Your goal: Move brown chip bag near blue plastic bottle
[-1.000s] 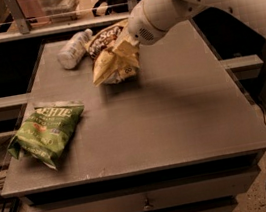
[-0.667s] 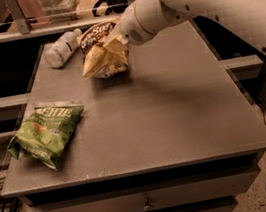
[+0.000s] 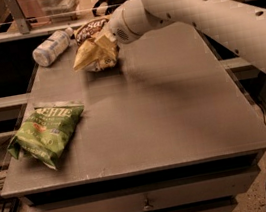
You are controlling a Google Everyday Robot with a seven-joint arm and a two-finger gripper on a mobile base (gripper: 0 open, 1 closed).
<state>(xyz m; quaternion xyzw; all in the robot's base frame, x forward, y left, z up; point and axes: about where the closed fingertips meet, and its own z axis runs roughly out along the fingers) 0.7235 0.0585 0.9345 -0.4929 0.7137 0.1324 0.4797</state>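
Observation:
The brown chip bag (image 3: 92, 53) has pale yellow edges and a dark brown panel. It is crumpled at the table's far left. My gripper (image 3: 107, 37), at the end of the white arm reaching in from the right, is opening at the bag's upper right part, with the bag tilted, its lower edge at the table top. The blue plastic bottle (image 3: 51, 48) lies on its side just left of the bag, near the far left corner, with its white cap pointing toward the bag. A small gap separates bag and bottle.
A green chip bag (image 3: 49, 133) lies near the front left edge of the grey table (image 3: 174, 111). Drawers sit under the table front. A shelf rail with clutter runs behind the table. Cables lie on the floor at left and right.
My gripper has carried the brown chip bag leftward along the far side of the table, pushing the bottle along ahead of it. The green bag has not moved.

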